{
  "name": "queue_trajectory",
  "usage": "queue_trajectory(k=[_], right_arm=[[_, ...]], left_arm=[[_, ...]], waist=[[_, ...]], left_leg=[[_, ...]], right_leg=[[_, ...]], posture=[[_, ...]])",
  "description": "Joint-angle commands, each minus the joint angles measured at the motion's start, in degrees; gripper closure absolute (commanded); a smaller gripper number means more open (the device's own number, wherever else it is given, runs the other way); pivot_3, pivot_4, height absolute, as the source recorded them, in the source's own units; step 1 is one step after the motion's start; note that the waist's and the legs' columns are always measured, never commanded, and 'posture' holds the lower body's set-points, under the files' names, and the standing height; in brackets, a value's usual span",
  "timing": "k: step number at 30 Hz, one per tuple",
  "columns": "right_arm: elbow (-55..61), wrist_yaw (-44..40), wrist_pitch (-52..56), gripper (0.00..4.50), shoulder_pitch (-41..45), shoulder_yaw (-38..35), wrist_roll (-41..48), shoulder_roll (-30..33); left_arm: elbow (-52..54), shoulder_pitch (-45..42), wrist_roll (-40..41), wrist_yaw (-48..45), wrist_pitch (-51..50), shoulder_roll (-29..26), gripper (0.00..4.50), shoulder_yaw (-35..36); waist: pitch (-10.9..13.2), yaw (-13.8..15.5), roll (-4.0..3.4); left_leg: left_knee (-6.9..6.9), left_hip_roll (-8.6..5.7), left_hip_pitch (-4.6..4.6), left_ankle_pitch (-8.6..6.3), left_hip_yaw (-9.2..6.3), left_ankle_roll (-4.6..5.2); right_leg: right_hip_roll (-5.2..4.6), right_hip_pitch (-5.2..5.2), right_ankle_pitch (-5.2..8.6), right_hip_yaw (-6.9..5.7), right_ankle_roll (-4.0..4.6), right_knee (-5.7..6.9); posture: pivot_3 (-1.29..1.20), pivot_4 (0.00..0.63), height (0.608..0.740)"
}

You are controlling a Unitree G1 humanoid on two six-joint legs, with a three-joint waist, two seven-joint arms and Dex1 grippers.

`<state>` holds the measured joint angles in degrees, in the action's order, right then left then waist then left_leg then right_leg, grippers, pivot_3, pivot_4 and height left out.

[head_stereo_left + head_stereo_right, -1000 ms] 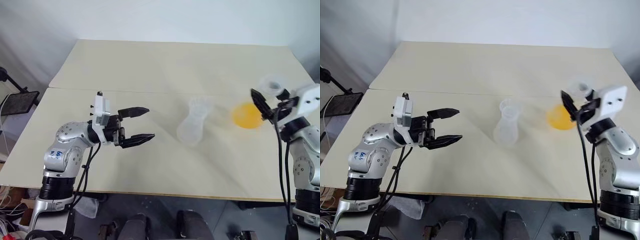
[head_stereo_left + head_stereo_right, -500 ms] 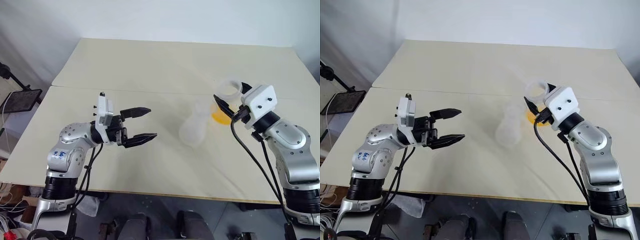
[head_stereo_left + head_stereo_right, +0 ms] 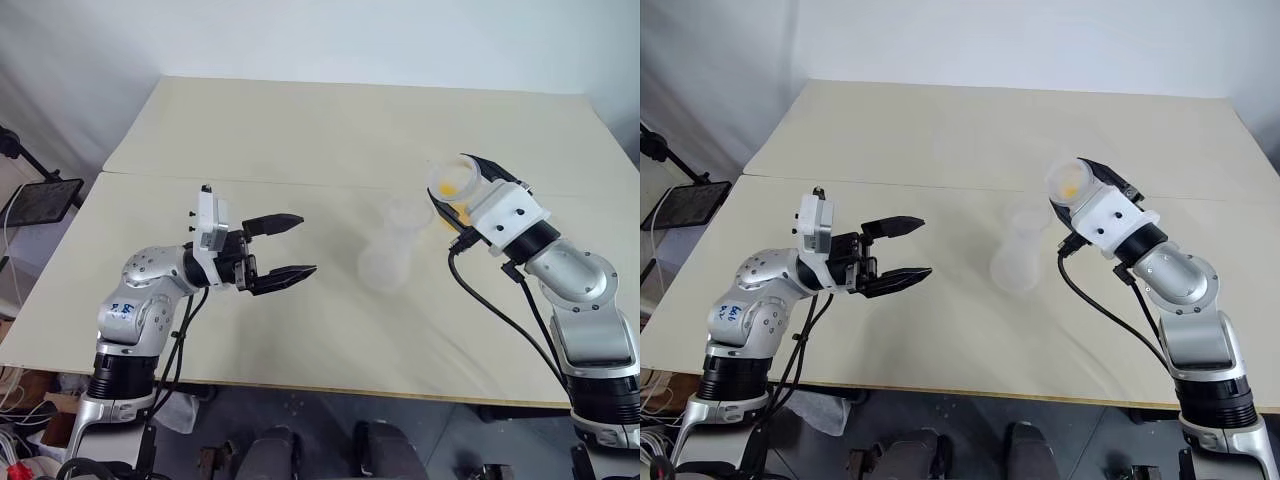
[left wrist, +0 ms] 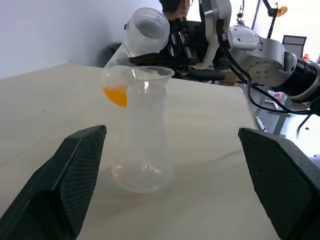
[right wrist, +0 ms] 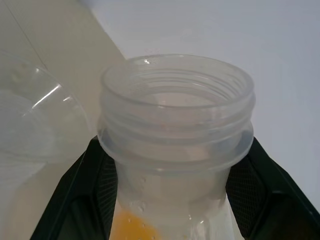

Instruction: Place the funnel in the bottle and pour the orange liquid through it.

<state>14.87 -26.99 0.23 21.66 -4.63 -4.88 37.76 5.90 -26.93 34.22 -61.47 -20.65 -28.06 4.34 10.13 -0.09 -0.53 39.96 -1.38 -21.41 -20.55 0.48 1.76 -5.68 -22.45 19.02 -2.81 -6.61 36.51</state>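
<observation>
Centrally, the frosted bottle (image 3: 388, 252) stands upright on the beige surface (image 3: 330, 130), the clear funnel (image 4: 142, 73) seated in its neck. Just beside its rim, the right gripper's (image 3: 462, 190) fingers clamp a tilted clear flask (image 4: 141, 35) holding orange liquid (image 4: 116, 95). Well apart, the left gripper's (image 3: 284, 246) fingers are spread, empty.

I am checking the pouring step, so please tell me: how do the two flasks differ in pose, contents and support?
1. The bottle stands upright on the table; the held flask is tilted, raised beside the bottle's rim.
2. The bottle looks empty; the held flask contains orange liquid.
3. The bottle stands free; the right claw grips the flask's neck.
Both are translucent plastic with wide rimmed mouths.
</observation>
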Motion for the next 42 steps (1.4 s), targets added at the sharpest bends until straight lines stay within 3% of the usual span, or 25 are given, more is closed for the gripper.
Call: queue_trajectory(k=[1, 21, 42], right_arm=[[1.3, 1.3, -1.0, 2.01, 1.8, 0.1, -2.9, 0.7], [1.9, 5.7, -8.6, 2.01, 3.7, 2.5, -20.5, 4.3], [-0.7, 7.7, -17.1, 2.01, 4.5, 3.1, -28.8, 7.5]], left_arm=[[0.9, -0.6, 0.2, 0.3, 0.8, 0.1, 0.0, 0.0], [0.5, -1.1, 0.4, 0.9, 0.8, 0.8, 0.0, -0.5], [0.4, -1.2, 0.5, 1.3, 0.9, 1.4, 0.0, -0.3]], waist=[[0.0, 0.0, 0.0], [0.0, -0.1, 0.0], [0.0, -0.1, 0.0]], left_leg=[[0.0, 0.0, 0.0, 0.0, 0.0, 0.0], [0.0, 0.0, 0.0, 0.0, 0.02, -0.01], [0.0, 0.01, 0.0, 0.01, 0.03, -0.02]], right_leg=[[0.0, 0.0, 0.0, 0.0, 0.0, 0.0], [0.02, -0.01, 0.0, 0.0, 0.0, 0.0], [0.03, -0.01, 0.0, 0.01, 0.0, -0.02]], posture=[[0.0, 0.15, 0.74], [0.0, 0.15, 0.74], [0.0, 0.15, 0.74]])
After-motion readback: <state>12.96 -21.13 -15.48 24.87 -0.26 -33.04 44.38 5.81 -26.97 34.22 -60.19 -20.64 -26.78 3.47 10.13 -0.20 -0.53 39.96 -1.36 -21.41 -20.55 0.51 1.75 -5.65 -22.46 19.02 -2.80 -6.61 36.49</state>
